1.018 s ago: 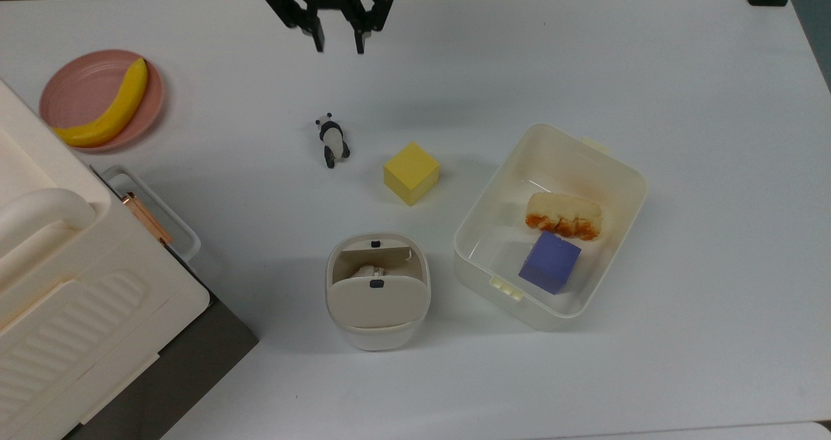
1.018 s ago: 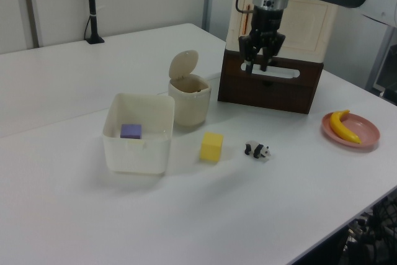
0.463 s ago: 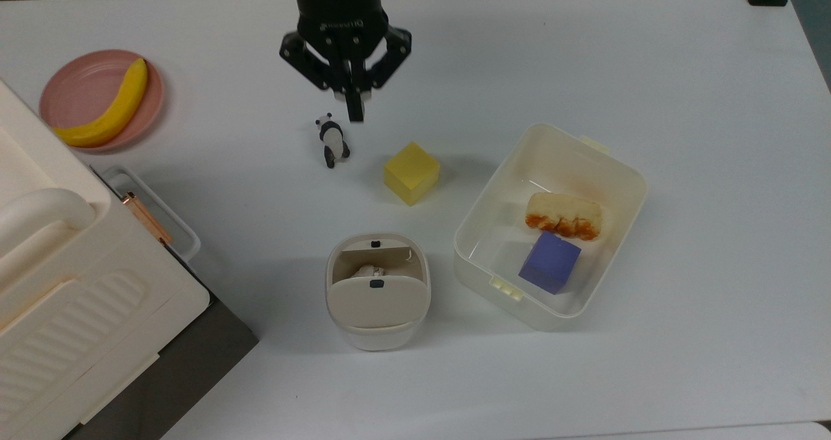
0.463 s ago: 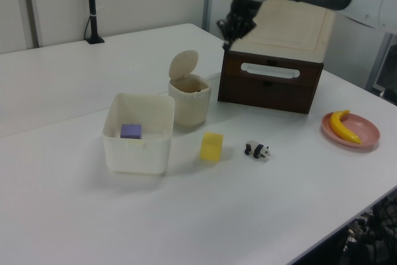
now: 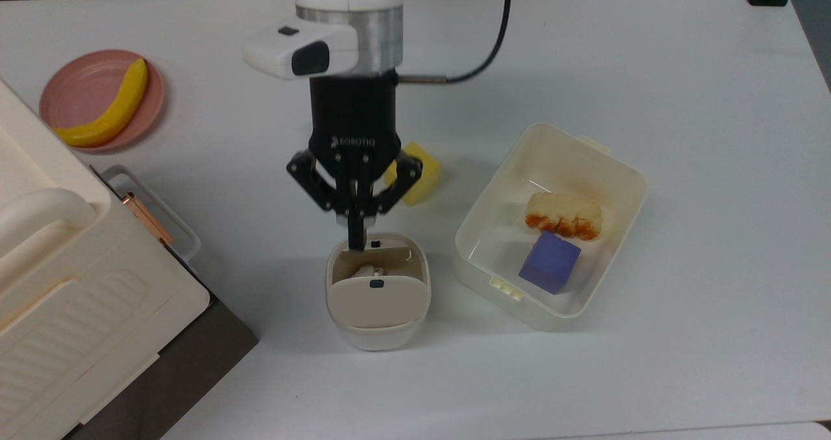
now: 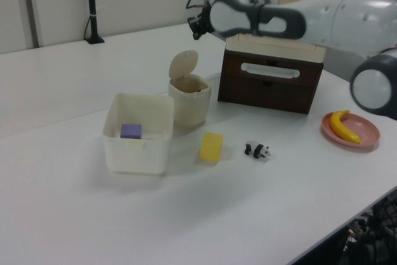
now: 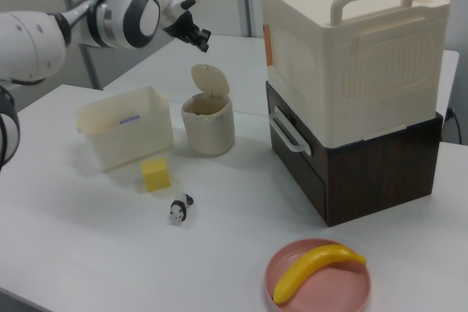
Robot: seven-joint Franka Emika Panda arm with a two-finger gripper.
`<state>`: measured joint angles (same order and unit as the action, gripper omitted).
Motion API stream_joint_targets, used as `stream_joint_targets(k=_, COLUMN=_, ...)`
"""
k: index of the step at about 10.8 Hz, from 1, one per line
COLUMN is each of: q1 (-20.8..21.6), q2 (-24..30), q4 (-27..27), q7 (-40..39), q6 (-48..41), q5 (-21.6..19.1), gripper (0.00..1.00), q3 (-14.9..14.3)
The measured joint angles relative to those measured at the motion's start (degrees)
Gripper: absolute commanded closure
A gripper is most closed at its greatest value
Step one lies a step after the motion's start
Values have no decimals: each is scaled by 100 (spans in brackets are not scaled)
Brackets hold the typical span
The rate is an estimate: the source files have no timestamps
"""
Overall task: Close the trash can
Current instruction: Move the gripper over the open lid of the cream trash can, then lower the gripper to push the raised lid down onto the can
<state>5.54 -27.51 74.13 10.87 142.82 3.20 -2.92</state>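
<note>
Gripper point(image 5: 356, 242) fingers pressed together, holding nothing, raised near trash can point(image 5: 377, 292), whose lid point(image 6: 184, 64) stands open

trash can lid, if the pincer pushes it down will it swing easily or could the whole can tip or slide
The lid stands upright on a hinge at the back rim, so it likely swings shut with a light push. The trash can looks like small, thin plastic and probably light, so a sideways shove might slide it. Its squat body makes tipping less likely.
</note>
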Motion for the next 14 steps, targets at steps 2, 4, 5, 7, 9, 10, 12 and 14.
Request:
stream_joint_targets(k=2, q1=38, q2=-391, q4=-310, q7=255, q6=414, q5=274, gripper=100, q3=-13)
stream_joint_targets(k=4, q1=105, q2=-560, q4=-428, q7=290, q6=429, q5=290, gripper=100, q3=-22)
stream_joint_targets(k=5, q1=127, q2=-591, q4=-429, q7=290, q6=380, q5=290, gripper=100, q3=-24)
stream_joint_targets(k=7, q1=140, q2=-633, q4=-427, q7=290, q6=-212, q5=290, gripper=100, q3=-25)
stream_joint_targets(k=9, q1=139, q2=-638, q4=-430, q7=285, q6=-762, q5=290, gripper=100, q3=-29)
stream_joint_targets(k=10, q1=140, q2=-637, q4=-432, q7=206, q6=-1110, q5=269, gripper=100, q3=-29)
stream_joint_targets(k=12, q1=139, q2=-640, q4=-430, q7=-159, q6=-1725, q5=-57, gripper=100, q3=-33)
stream_joint_targets(k=14, q1=144, q2=-663, q4=-265, q7=-291, q6=-1898, q5=-170, gripper=100, q3=-34)
